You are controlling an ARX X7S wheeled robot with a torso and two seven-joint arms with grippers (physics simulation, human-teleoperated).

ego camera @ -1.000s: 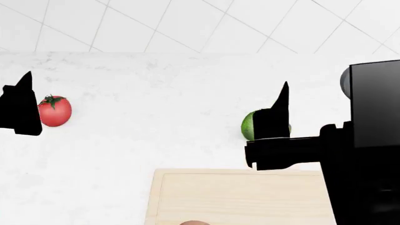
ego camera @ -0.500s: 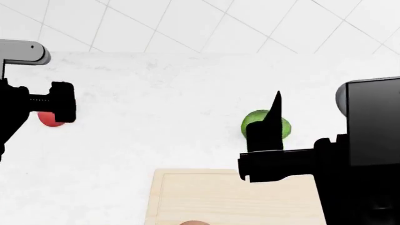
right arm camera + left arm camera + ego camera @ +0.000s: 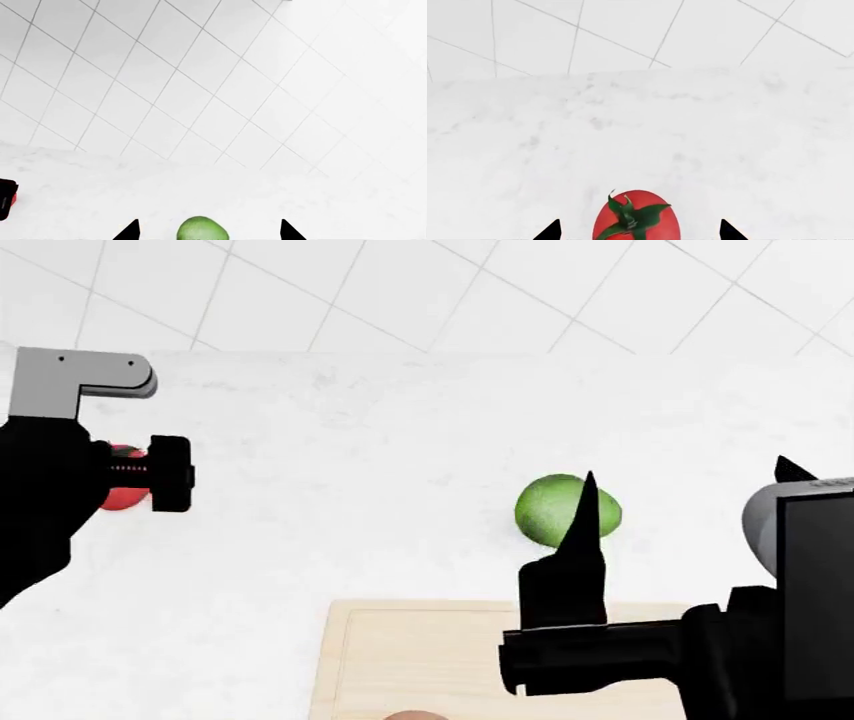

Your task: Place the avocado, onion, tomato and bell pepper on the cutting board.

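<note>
Glossy red tomato point(image 3: 636, 220), apparently upright

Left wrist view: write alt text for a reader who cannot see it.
A red tomato with a green leafy calyx sits on a white marble counter, centred between the two black fingertips of the open left gripper. A white tiled wall rises behind.

Tomato point(image 3: 123, 492) left, bell pepper right — behind cutting board point(image 3: 414, 660).

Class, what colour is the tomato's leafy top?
Dark green, on the red tomato; left wrist view shows it best.
</note>
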